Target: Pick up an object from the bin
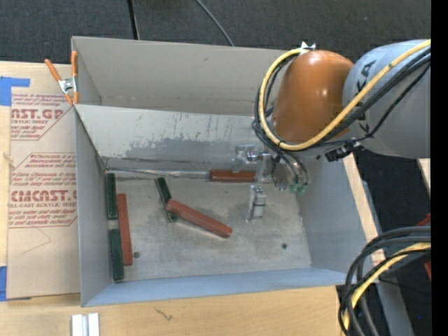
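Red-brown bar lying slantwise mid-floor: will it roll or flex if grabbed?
The red-brown bar looks straight and flat-sided: probably stiff, sliding rather than rolling. Long and thin, it may swing if gripped near an end. Its left end seems to touch a dark green bar, which a push would likely shift.

The grey bin (210,282) bears a red stick (124,228) and two green sticks (110,194) along its left wall, a red bar (197,219) touching a green bar (165,199) mid-floor

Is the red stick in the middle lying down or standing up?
Lying down: the red stick rests full length, slantwise, on the bin floor, one end by a green stick.
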Robot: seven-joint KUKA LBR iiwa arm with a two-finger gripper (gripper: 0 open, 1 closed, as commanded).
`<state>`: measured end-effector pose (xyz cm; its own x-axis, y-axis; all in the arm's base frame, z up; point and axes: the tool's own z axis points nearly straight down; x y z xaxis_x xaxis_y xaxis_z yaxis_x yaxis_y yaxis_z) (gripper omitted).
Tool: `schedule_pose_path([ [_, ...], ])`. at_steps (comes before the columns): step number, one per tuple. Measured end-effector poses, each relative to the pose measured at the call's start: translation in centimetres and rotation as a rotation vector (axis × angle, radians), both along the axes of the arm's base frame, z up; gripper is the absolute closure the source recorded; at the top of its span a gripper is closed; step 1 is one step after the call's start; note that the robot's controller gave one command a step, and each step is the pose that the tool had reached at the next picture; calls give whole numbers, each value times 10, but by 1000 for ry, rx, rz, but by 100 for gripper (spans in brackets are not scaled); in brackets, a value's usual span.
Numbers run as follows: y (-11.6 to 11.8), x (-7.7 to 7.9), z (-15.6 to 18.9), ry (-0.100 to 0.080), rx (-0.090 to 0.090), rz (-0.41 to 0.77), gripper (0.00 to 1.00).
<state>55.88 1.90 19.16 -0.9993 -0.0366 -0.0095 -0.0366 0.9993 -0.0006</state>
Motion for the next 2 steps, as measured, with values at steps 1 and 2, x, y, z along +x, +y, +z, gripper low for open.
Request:
schedule_pose_path([
  [1,3,-7,-70,4,2,-98,0],
  [2,7,-18,-114,10,1,-95,0],
])
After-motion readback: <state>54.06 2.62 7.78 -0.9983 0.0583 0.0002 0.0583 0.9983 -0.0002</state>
